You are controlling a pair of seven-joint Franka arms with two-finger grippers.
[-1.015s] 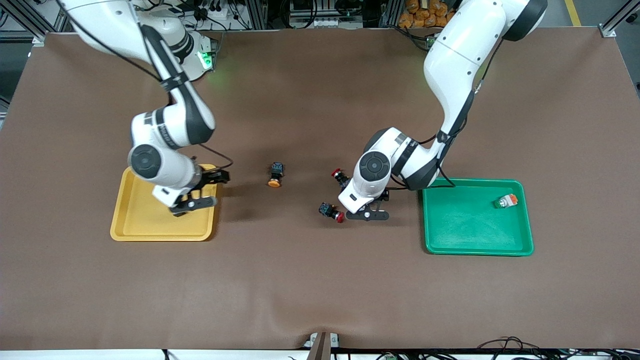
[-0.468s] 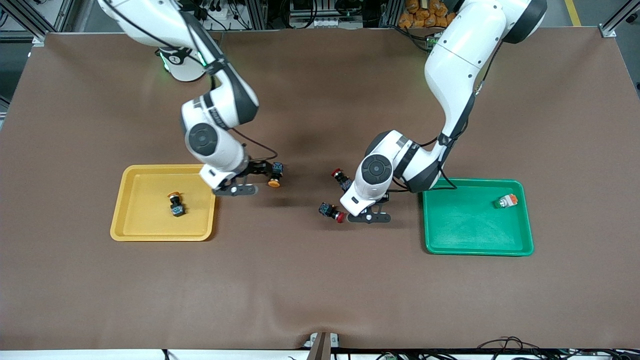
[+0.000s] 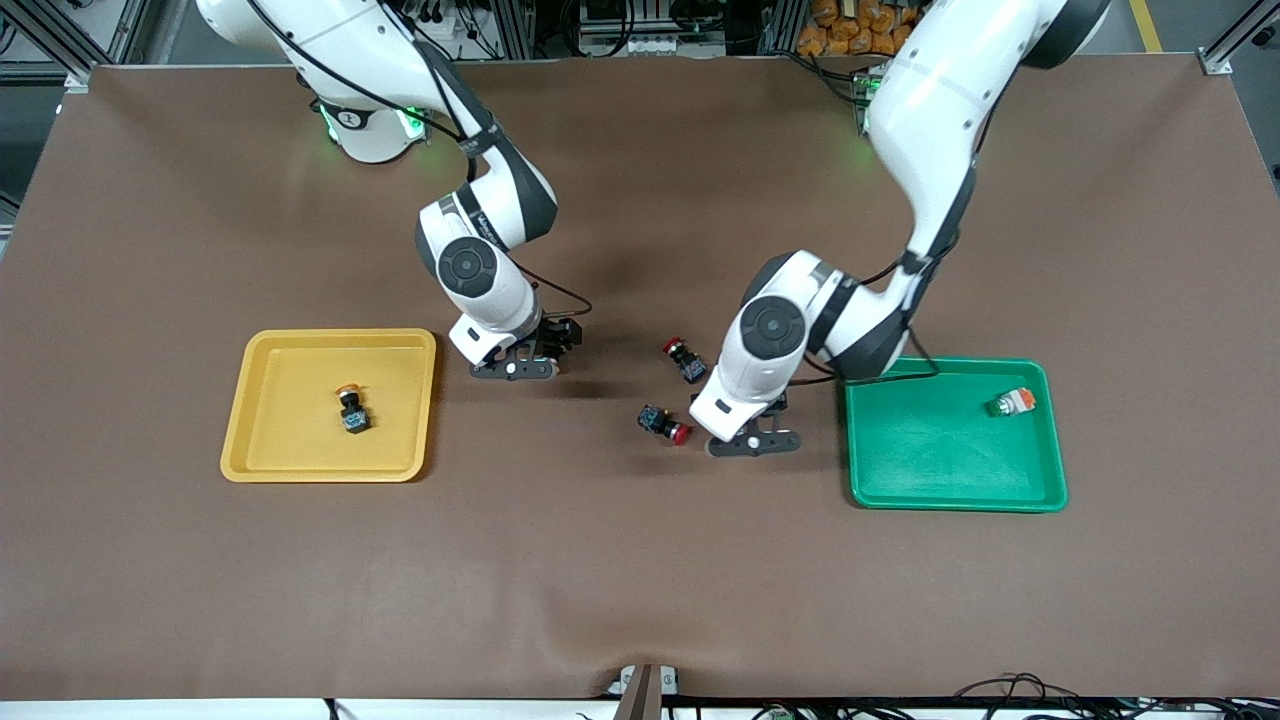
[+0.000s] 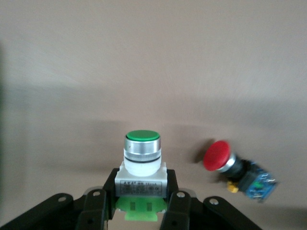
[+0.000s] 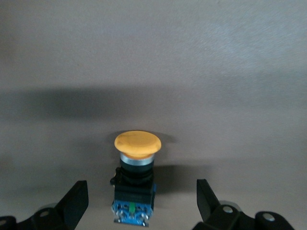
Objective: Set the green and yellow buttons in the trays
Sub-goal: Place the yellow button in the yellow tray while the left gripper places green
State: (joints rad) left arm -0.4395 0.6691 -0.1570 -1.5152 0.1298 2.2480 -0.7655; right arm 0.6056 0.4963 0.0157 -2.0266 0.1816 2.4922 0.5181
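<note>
We note the yellow-capped button [image 5: 135, 176] lying between the wide-open right gripper [image 5: 142, 206]; left gripper [image 4: 139, 211] clamps the green-capped button [image 4: 142, 163].

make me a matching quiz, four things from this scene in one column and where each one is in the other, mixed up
Things
1. green-capped button
2. yellow-capped button on the table
3. yellow-capped button with no gripper near it
4. silver button with an orange end

Places
A. in the green tray
B. between the open fingers of the right gripper
C. in the yellow tray
D. clamped in the left gripper

Pairs: 1-D, 2-B, 3-C, 4-A
</note>
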